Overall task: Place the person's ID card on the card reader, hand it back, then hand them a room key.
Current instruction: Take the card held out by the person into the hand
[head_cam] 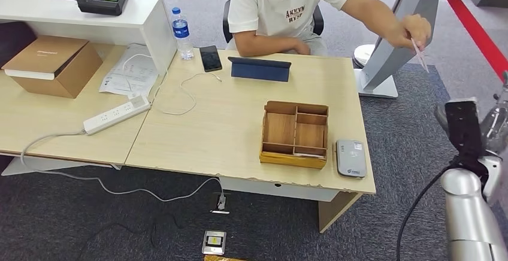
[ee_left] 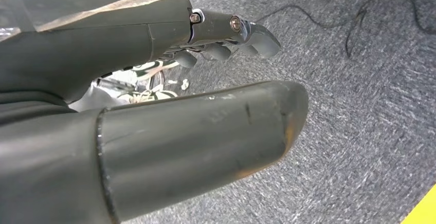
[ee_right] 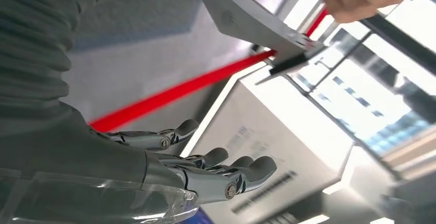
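We see the person (head_cam: 281, 9) sitting behind the desk (head_cam: 221, 123), one arm stretched out to our right, and the person's hand (head_cam: 413, 30) holds the ID card (head_cam: 419, 54) out past the desk edge. Our right hand (ee_right: 205, 167) is raised near it with fingers apart and it holds nothing. The card reader (head_cam: 350, 158) lies on the desk just beside the wooden tray (head_cam: 295, 134). Our left hand (ee_left: 216, 44) hangs above the carpet, fingers loosely curled, with nothing in it.
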Controlling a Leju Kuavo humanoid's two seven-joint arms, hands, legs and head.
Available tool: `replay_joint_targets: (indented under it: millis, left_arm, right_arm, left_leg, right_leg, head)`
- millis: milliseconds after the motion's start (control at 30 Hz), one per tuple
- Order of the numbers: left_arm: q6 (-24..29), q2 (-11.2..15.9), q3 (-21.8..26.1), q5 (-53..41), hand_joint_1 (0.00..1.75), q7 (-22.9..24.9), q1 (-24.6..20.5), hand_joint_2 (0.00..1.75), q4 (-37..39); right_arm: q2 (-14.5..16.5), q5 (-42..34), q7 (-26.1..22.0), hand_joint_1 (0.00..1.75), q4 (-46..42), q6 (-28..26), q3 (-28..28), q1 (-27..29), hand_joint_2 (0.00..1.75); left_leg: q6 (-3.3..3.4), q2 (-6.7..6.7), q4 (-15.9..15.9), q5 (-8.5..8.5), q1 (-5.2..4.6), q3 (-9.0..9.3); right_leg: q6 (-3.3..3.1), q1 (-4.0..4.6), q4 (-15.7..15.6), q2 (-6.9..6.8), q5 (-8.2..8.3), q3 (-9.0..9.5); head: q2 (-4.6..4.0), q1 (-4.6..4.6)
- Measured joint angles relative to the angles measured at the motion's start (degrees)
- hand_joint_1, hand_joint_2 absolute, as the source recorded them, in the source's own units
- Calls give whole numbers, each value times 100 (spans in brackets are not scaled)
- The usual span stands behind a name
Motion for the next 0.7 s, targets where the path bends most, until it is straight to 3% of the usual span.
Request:
replay_joint_targets:
  millis: [133, 300, 700]
  left_arm:
    - [-24, 25, -74, -36, 0, -48, 0, 0, 0]
    - [-23, 54, -139, -20, 0, -130, 0, 0, 0]
    - [-42, 101, -238, 23, 0, -151, 3, 0, 0]
  right_arm:
    - [133, 1264, -57, 0, -9, -404, 570, -458, 175]
    - [356, 1942, -188, 0, 283, -702, 1119, -1114, 175]
    - [751, 2231, -314, 0, 1236, -844, 1792, -1912, 175]
  left_leg:
    - [-1, 0, 0, 1, 0, -1]
    - [-2, -1, 0, 1, 3, -2]
    - [-2, -7, 1, 1, 6, -7]
  right_leg:
    - [0, 0, 1, 0, 0, -2]
    - [0, 1, 2, 0, 0, -5]
    - [0, 0, 1, -3, 0, -10]
  head:
    - [0, -2]
    - [0, -1]
    - [1, 0]
